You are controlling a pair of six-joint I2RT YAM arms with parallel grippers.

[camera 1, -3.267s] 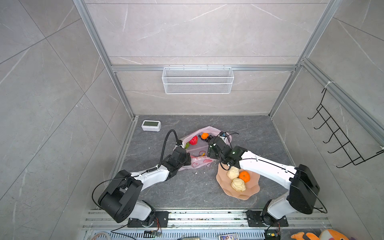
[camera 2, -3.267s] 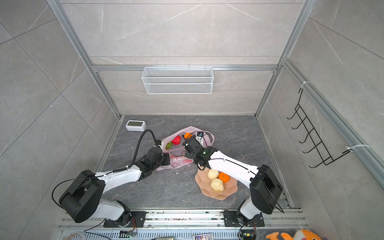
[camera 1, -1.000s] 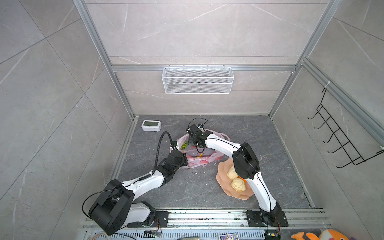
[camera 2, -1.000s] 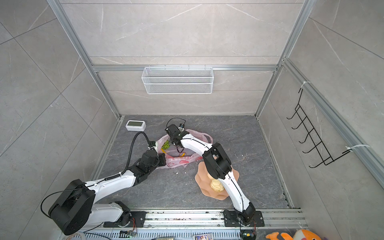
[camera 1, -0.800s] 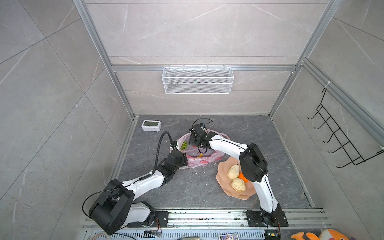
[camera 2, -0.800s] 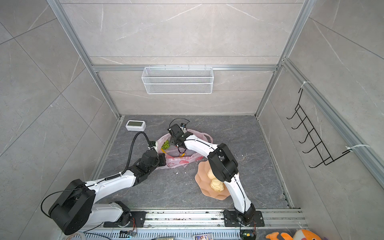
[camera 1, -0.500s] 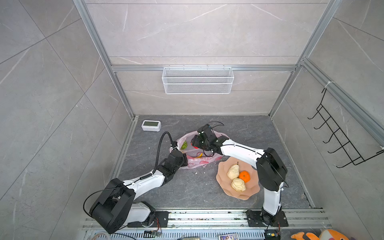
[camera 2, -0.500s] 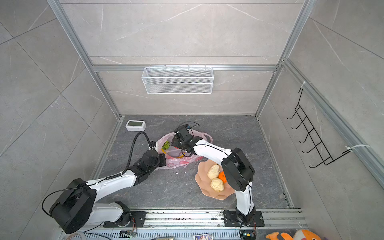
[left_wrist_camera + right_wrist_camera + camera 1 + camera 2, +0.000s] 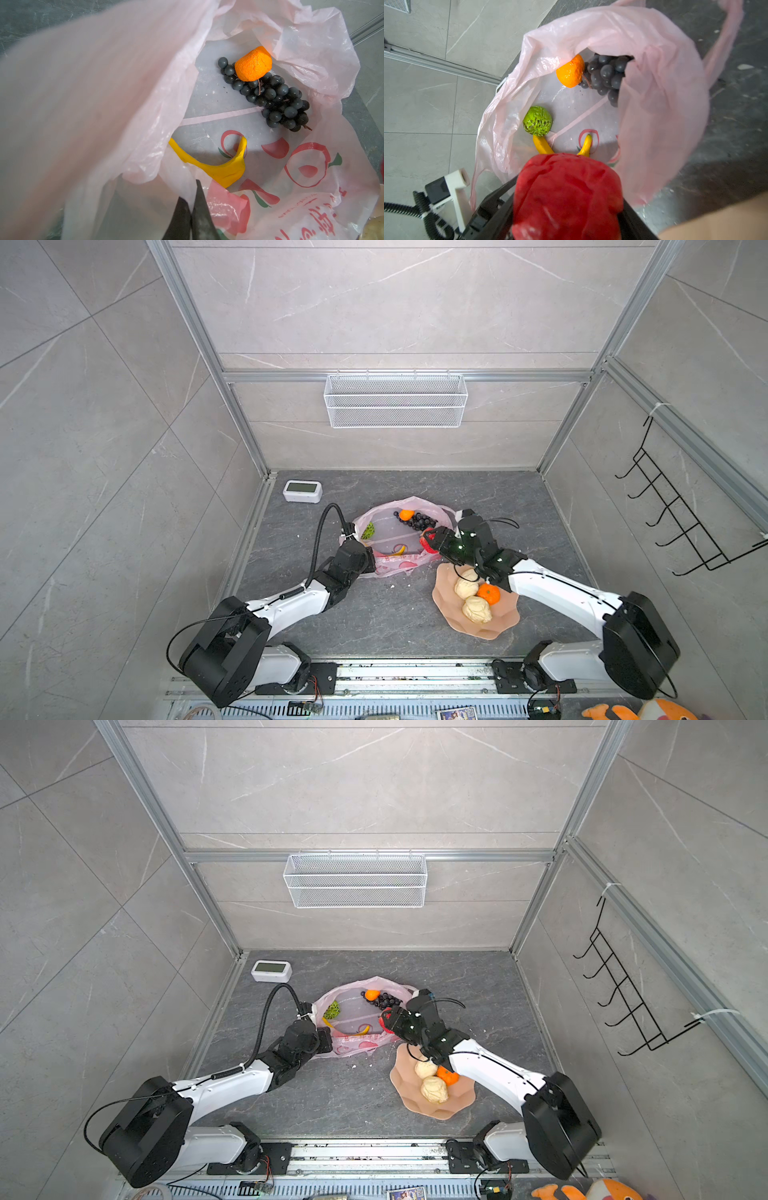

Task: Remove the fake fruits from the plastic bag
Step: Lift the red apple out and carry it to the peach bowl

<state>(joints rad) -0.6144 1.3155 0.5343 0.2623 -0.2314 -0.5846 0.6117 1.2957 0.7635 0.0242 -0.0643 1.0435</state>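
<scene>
Fake fruits are split up right now. The orange (image 9: 253, 63), grape bunch (image 9: 274, 97), banana (image 9: 220, 168) and bumpy green ball (image 9: 537, 121) sit inside the plastic bag (image 9: 357, 1042). Two cream lumps (image 9: 466, 587) and a second orange (image 9: 488, 592) lie on the peach dish (image 9: 498, 626) just beside it.

Left gripper (image 9: 192, 207) has its fingers pinched tight on the bag's near edge. I'd guess that's to pin the bag down and hold the mouth open.

Right gripper (image 9: 435, 542) is clamped around the red apple (image 9: 566, 197), jaws fairly wide since the apple fills them. It hangs over the bag's rim on the dish side.

Left arm lies low, stretched along the tabletop (image 9: 374, 614). Right arm reaches forward over the dish, wrist bent toward the bag.
</scene>
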